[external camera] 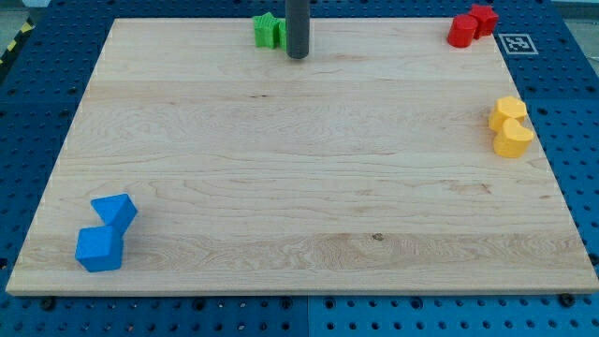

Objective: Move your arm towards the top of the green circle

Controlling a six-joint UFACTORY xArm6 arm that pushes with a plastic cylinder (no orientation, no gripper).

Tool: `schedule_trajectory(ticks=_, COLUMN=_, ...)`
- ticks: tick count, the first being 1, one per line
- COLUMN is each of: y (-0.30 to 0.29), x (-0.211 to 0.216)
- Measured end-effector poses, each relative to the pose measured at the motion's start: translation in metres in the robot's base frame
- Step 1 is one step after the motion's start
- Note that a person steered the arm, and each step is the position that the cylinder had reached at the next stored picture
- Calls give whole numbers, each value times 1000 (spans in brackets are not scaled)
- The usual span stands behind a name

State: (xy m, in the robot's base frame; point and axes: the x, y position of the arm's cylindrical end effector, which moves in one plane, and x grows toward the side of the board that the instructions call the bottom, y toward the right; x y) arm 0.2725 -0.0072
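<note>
Sitting at the view's top edge: my tip [298, 56], touching the right side of the green stuff.
Green blocks [270, 31]: top of the surface [281, 178], a bit left of centre; looks like a star shape on the left, and the piece next to the rod is partly hidden, so can't tell if it's the circle.
Claw: there isn't one, just a plain dark rod, so nothing's being held.
Red blocks [471, 25]: top right corner, touching.
Yellow blocks [510, 125]: right edge, stacked close.
Blue blocks [106, 233]: bottom left, touching, well away from everything.
</note>
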Motion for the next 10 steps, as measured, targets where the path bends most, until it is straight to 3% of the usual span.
schedule_trajectory(ticks=5, y=1, x=-1)
schedule_trajectory(ticks=7, y=54, x=-2)
schedule_trajectory(ticks=9, y=26, x=-73)
schedule_trajectory(ticks=10, y=2, x=-80)
